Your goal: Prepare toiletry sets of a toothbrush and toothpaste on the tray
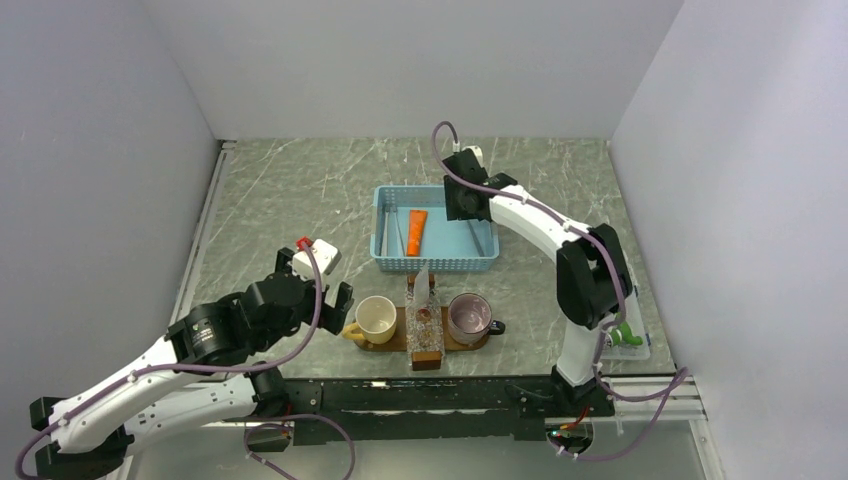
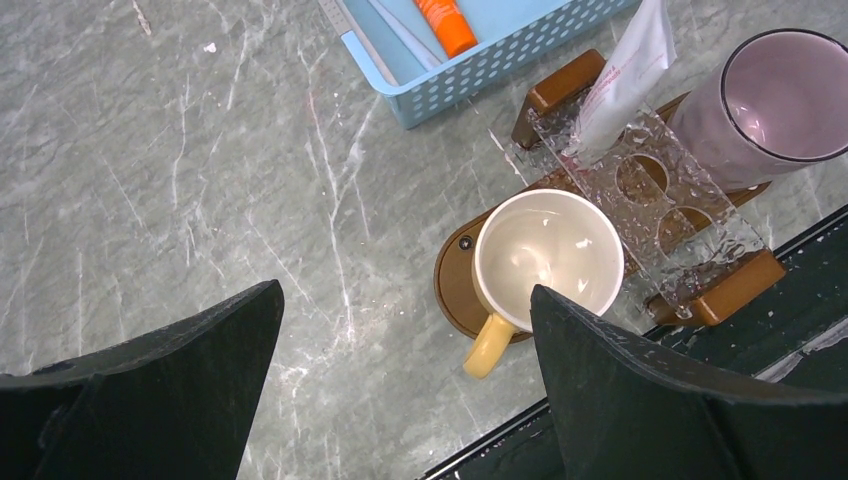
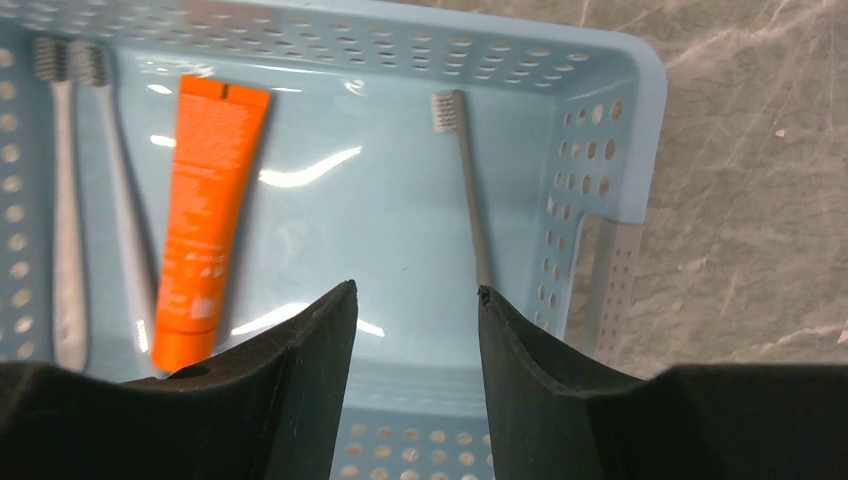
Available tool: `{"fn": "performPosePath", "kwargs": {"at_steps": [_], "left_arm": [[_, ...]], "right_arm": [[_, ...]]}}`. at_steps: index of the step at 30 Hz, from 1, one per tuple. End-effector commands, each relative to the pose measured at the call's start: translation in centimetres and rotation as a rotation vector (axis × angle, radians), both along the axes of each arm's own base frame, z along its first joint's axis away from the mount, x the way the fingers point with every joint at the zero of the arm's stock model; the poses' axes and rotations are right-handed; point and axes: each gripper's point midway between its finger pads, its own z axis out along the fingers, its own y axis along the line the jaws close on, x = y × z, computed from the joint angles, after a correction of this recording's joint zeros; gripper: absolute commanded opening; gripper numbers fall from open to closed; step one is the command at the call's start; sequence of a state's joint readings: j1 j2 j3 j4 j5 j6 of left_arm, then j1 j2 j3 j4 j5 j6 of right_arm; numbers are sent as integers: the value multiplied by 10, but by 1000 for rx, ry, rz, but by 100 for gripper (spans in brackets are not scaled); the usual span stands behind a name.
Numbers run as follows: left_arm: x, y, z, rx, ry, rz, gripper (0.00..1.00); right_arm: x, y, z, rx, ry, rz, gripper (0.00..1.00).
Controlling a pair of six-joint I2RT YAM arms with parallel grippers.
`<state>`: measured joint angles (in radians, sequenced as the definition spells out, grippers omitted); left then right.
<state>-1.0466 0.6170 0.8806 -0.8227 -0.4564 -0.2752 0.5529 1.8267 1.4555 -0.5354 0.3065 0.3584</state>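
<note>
Right wrist view – right gripper [image 3: 415, 310] hangs spread over the basket [image 3: 620, 120], toothbrush [image 3: 468, 190] lying inside beside one finger (likely lining up a grab) – left gripper [image 2: 405, 350], also spread, hovers by the tray [image 2: 455, 290]

Inside the basket [image 3: 640, 120], bare floor lies between the orange tube [image 3: 205, 220] and the lone toothbrush [image 3: 472, 190]. The right gripper [image 3: 416, 290] hangs over that gap, jaws apart. Two brushes [image 3: 62, 200] crowd the left wall, close beside the tube. On the tray [image 2: 455, 290], mug [image 2: 548, 255], holder [image 2: 690, 230] and purple cup [image 2: 780, 95] stand packed together. The table [image 2: 150, 150] left of it lies open under the spread left gripper [image 2: 405, 290].
</note>
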Motion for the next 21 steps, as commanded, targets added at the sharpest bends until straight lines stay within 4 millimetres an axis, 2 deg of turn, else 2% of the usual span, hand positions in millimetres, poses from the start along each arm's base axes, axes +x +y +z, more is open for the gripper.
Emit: {"fn": "performPosePath", "kwargs": {"at_steps": [1, 11, 21], "left_arm": [[4, -2, 10, -45, -33, 12, 99], [5, 4, 15, -67, -66, 29, 99], [7, 4, 13, -53, -62, 35, 99]], "right_arm": [[15, -3, -6, -12, 27, 17, 50], [38, -14, -46, -21, 107, 21, 49], [46, -23, -73, -54, 144, 21, 48]]}}
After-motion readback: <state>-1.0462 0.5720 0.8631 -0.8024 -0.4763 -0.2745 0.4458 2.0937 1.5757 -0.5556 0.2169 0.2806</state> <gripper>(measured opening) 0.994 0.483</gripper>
